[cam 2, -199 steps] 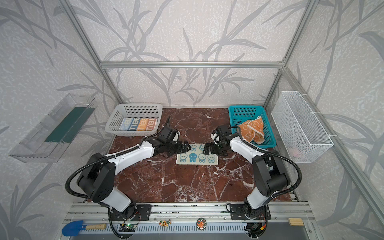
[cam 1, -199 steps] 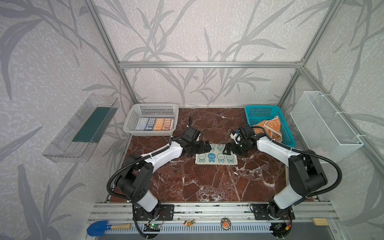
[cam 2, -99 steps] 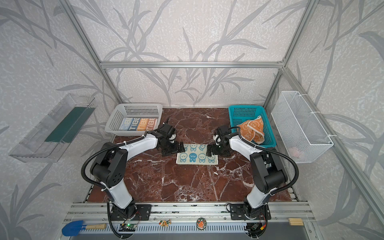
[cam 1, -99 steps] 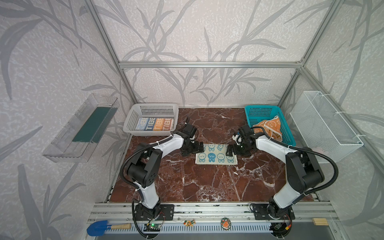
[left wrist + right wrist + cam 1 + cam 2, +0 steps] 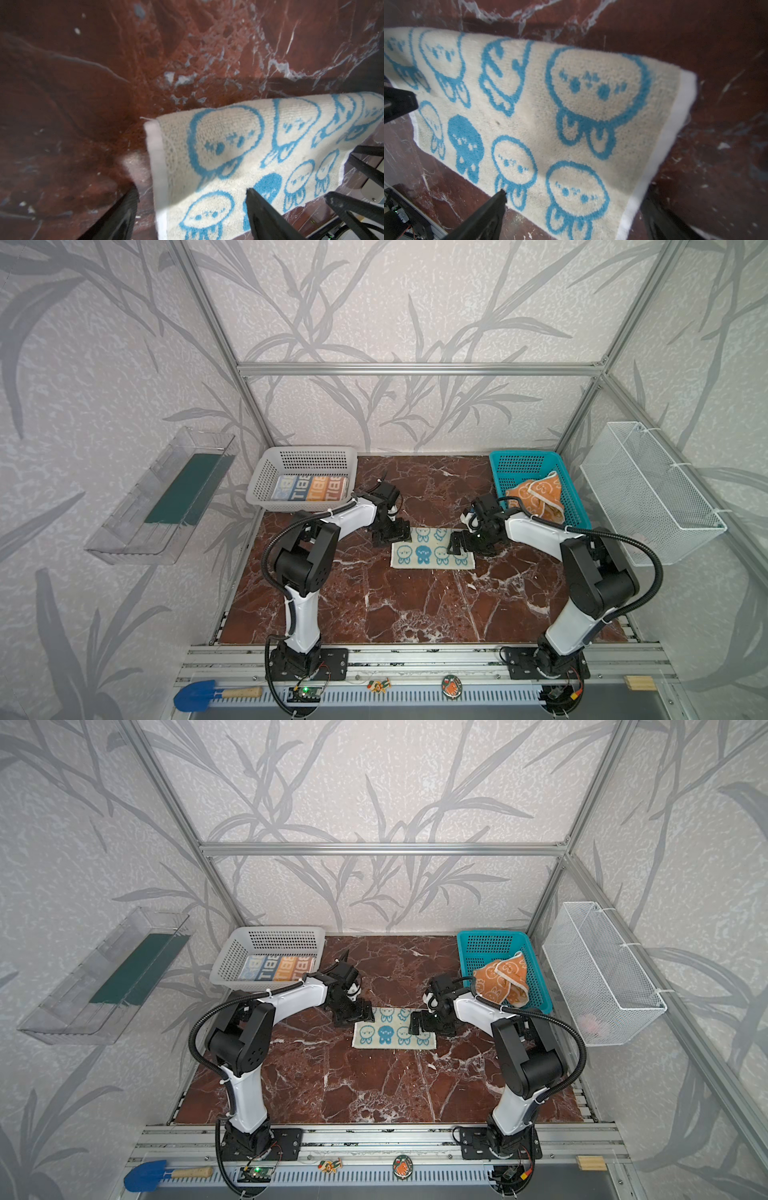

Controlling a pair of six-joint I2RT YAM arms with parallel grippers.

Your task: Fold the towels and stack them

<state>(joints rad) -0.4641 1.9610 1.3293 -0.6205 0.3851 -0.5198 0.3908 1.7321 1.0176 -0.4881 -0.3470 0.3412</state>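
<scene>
The cream towel with blue bunnies (image 5: 424,549) lies flat on the table (image 5: 374,605), a long strip showing two rows of bunnies, stretched between the two pairs of fingers. The left fingers (image 5: 392,533) are at one short end and the right fingers (image 5: 457,545) at the opposite short end, both low over the cloth.

In the left wrist view the left fingers (image 5: 261,212) stand apart: one is over the towel (image 5: 228,145), the other is off it over bare marble, and the white hemmed edge runs between them. In the right wrist view the right fingers (image 5: 483,216) are spread wide, with the other hemmed end of the towel (image 5: 550,114) between them. Neither pair is clamped on the cloth.

Beyond the left fingers, towards the back wall, the striped lettered towel (image 5: 309,488) lies folded in a grey basket (image 5: 266,472). Beyond the right fingers, the orange towel (image 5: 536,497) sits crumpled in a teal basket (image 5: 523,460).
</scene>
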